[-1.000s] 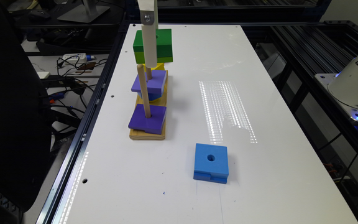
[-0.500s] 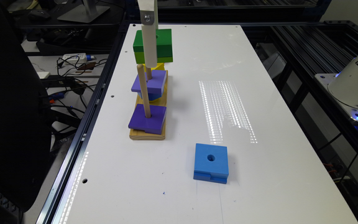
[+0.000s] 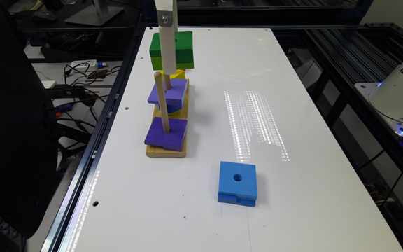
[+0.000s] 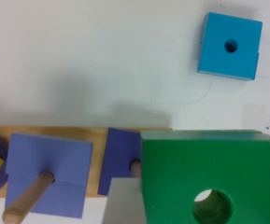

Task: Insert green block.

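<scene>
nothing moved, one green block (image 3: 171, 50) aloft, two pegs (image 3: 161, 101)

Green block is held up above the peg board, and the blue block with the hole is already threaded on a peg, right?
Not quite. The green block is up above the peg board, but the blue block is not on a peg: the exterior view shows it lying loose on the white table, apart from the board.
</scene>
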